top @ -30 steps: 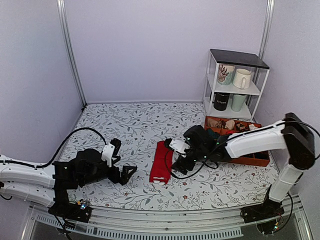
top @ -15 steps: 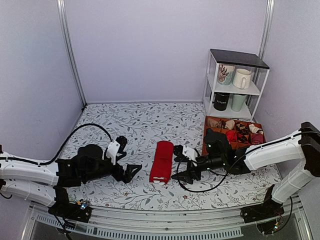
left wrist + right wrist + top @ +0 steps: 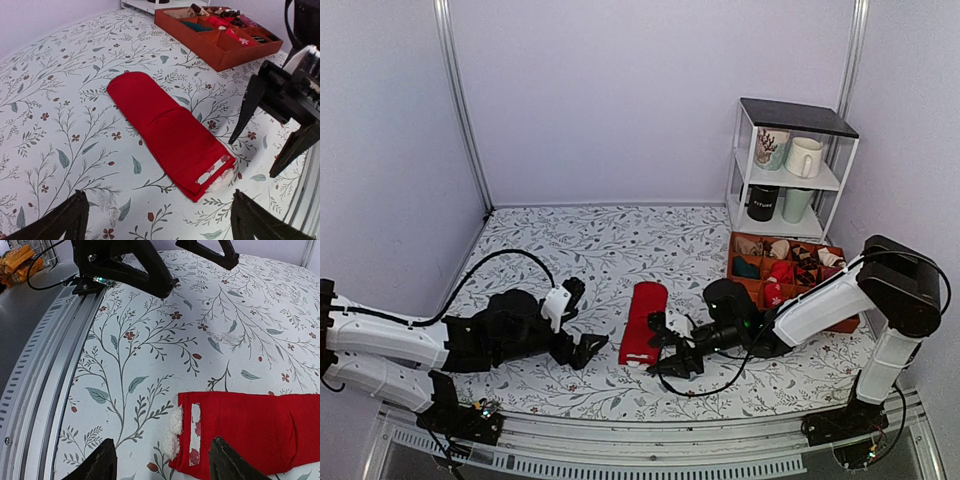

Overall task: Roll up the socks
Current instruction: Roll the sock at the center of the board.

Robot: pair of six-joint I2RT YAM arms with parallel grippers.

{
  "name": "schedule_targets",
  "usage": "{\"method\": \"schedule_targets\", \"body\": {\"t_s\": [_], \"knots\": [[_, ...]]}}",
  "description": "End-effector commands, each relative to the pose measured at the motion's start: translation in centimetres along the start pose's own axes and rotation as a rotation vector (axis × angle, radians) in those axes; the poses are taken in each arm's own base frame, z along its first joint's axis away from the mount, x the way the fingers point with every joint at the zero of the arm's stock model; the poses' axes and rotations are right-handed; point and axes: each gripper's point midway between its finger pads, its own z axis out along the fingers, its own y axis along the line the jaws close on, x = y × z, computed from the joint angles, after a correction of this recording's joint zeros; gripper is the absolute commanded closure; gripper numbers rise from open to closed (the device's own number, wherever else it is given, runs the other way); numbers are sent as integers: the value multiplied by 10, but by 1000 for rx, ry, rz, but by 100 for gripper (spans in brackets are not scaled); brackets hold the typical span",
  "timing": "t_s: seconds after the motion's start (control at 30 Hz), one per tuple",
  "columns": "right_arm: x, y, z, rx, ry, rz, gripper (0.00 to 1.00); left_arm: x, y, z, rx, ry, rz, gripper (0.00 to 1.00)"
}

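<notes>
The socks are a plain bright red pair lying flat and stretched out on the floral table, with a white mark and a white fluffy bit at the near end. They also show in the left wrist view and the right wrist view. My left gripper is open and empty, just left of the socks, pointing at them. My right gripper is open and empty, low at the socks' near right corner; in its own view the marked end lies between its fingers.
A brown compartment tray with several sock bundles stands to the right. A white shelf with mugs stands behind it. The metal rail runs along the table's near edge.
My right gripper has moved from the socks' right side down to their near end. My left gripper has moved right, closer to the socks. The socks lie about where they were.
</notes>
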Motion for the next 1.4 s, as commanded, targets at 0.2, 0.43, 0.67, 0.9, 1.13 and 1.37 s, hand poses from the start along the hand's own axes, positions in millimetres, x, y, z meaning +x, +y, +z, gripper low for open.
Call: {"method": "schedule_targets", "body": {"t_s": [0.2,0.43,0.67,0.9,1.13,1.37], "knots": [[14,-5,32,5,21,-45,41,-3,0,11,2,-1,8,0],[32,-19,40,70,59,-47,45,-1,0,12,0,3,12,1],[58,-23,44,120,141,-25,59,1,1,13,-3,8,12,1],[72,-22,40,141,216,86,83,3,-1,9,18,1,23,0],[46,16,20,-179,192,434,88,-4,-24,-6,176,-96,74,2],[70,36,9,-282,291,818,88,-3,-74,-27,485,-220,197,12]]}}
